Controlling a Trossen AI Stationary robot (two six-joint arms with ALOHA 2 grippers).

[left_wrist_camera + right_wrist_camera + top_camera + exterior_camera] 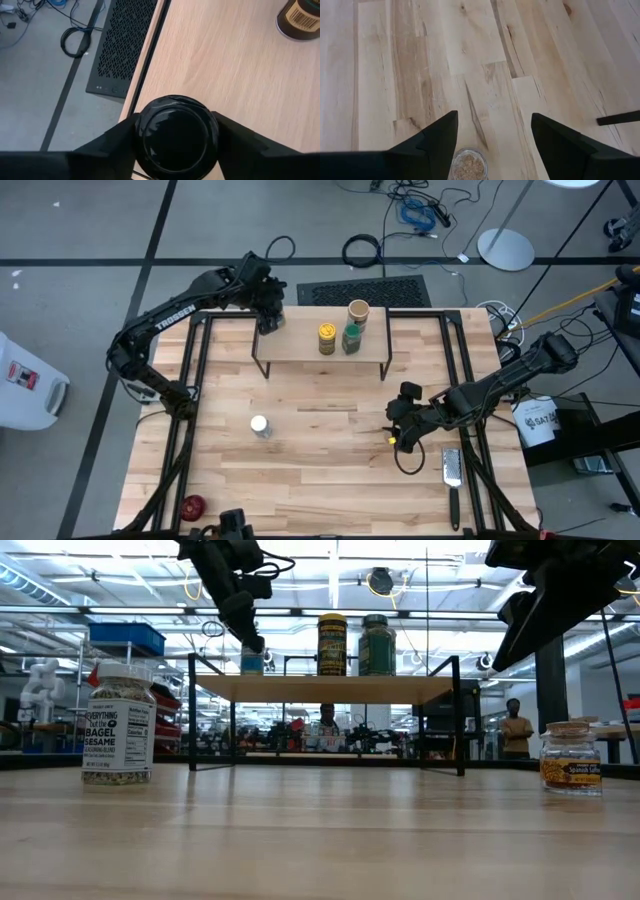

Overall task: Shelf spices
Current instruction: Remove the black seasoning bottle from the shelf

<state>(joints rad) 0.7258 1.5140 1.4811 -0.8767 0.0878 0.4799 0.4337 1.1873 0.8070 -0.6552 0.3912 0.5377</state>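
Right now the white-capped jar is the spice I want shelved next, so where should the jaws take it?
Grip the white-capped clear cylindrical jar on its round body just under the cap, coming straight down from above. It stands upright on the light wooden table with nothing close beside it, so the jaws can likely close from any side.

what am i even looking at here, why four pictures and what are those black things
Two robot arms work at a wooden table, filmed from above, from table height, and from each wrist. The left end effector grips a dark-lidded jar at the shelf, where yellow, green-lidded and tan jars already stand. The right end effector hangs open above the table. A white-capped jar, a grater and a red round object lie on the table.
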